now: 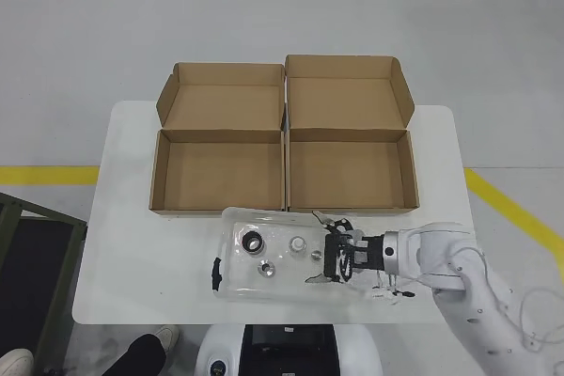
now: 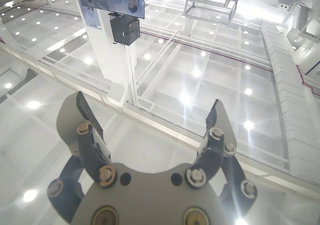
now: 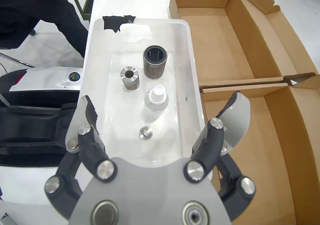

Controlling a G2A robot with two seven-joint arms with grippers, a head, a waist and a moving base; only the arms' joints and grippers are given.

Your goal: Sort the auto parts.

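lt: bright, even, o/h | glare: ceil. lamps (image 2: pixel 185 97) flare, tray (image 3: pixel 193 55) sheen | shad: soft | wrist cams: fisheye edges

Tray (image 3: pixel 192 60): clear-white plastic, with a black tape patch (image 3: pixel 117 23) at one end. Bearing (image 3: pixel 154 64): dark grey, black bore. Bush (image 3: pixel 129 78): silver, dark centre hole. Bottle (image 3: pixel 156 102): white. Disc (image 3: pixel 145 133): bright silver. Boxes (image 1: pixel 218 176) (image 1: pixel 348 174): plain brown cardboard. Table (image 1: pixel 141 263): white. Floor stripe (image 1: pixel 38 175): yellow on grey.
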